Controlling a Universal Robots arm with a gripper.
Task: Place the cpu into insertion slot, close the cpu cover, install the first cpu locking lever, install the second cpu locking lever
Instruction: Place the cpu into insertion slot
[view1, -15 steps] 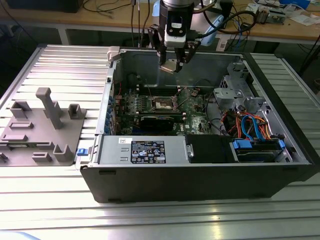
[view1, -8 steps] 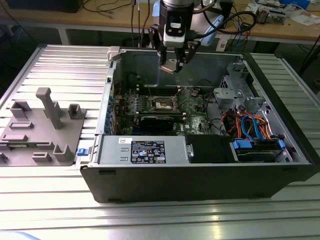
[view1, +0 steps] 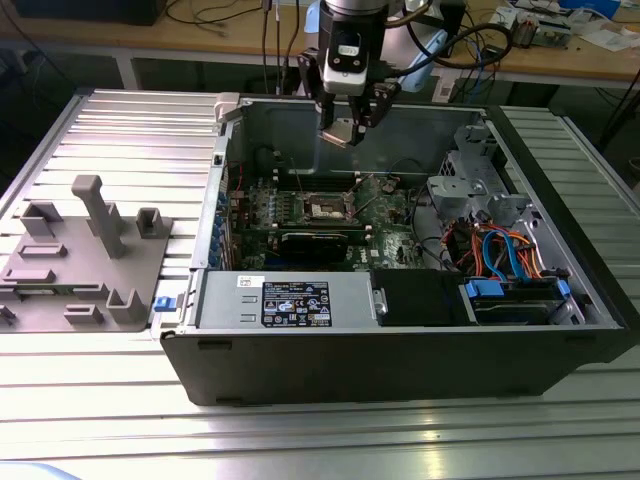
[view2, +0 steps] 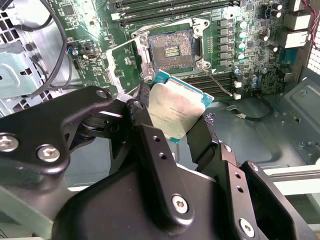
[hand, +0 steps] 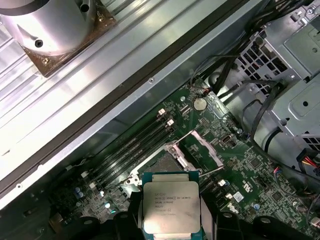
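Observation:
The cpu (view2: 177, 111), a flat square chip with a dull silver top and green edge, is clamped between the black fingers of my gripper (view2: 175, 116). In the first wrist view the cpu (hand: 171, 207) hangs high above the motherboard. The insertion slot (view2: 172, 47) lies bare beyond it, with a dark centre and a pale rim. The cpu cover (hand: 207, 146) stands raised beside the insertion slot (hand: 159, 162). Thin wire levers (view2: 161, 26) are swung out from the socket. In the exterior view my gripper (view1: 347, 130) hovers over the open computer case, above the insertion slot (view1: 325, 207).
A long black card (view1: 315, 242) sits in front of the socket, and memory slots (view2: 165, 7) run beside it. The power supply (view1: 285, 300), drive cage (view1: 480, 185) and coloured cables (view1: 505, 250) crowd the case. A grey fixture tray (view1: 85, 255) lies at the exterior view's left.

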